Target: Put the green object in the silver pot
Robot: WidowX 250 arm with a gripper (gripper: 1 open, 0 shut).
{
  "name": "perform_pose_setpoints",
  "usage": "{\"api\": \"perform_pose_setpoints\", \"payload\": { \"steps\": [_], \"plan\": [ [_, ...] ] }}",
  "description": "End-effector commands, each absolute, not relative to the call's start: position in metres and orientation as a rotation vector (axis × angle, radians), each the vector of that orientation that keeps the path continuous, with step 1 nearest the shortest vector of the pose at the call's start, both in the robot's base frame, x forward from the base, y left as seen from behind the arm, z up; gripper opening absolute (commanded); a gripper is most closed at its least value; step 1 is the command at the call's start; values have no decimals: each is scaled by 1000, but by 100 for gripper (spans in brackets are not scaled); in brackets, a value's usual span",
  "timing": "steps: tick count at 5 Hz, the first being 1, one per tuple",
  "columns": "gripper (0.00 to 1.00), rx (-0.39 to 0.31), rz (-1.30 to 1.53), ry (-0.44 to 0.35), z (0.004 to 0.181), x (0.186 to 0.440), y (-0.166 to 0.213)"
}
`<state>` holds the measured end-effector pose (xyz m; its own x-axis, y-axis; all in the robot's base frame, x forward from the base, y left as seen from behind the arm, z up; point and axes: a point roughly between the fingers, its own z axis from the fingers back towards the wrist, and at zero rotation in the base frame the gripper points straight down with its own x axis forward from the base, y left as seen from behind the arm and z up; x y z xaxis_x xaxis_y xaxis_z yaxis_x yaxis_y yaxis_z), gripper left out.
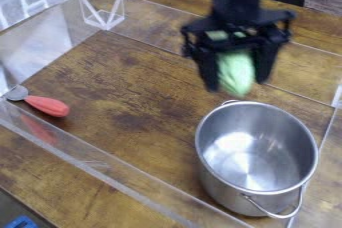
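Apparently clamped in pincer (235,70): green object (237,72), hanging between the fingers, beyond silver pot's rim (221,115). Probably light, firm, slightly slippery; best pinched across the middle.

So the pot (257,157) is sitting at the right of the table (127,97), red-handled tool (44,104) way over left.

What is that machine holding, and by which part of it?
The pincer holds a light green, oblong thing around its middle; the exact spot is too blurred to tell.
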<state>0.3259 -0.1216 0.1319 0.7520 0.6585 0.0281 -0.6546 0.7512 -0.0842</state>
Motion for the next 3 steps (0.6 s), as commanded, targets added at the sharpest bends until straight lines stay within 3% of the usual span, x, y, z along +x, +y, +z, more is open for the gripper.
{"api": "perform_pose_setpoints", "payload": {
  "steps": [1, 2, 3],
  "plan": [
    [0, -140, 734, -117, 146, 323, -147],
    [100, -153, 750, -121, 137, 317, -157],
    [100, -172, 766, -125, 124, 313, -156]
  ]
}}
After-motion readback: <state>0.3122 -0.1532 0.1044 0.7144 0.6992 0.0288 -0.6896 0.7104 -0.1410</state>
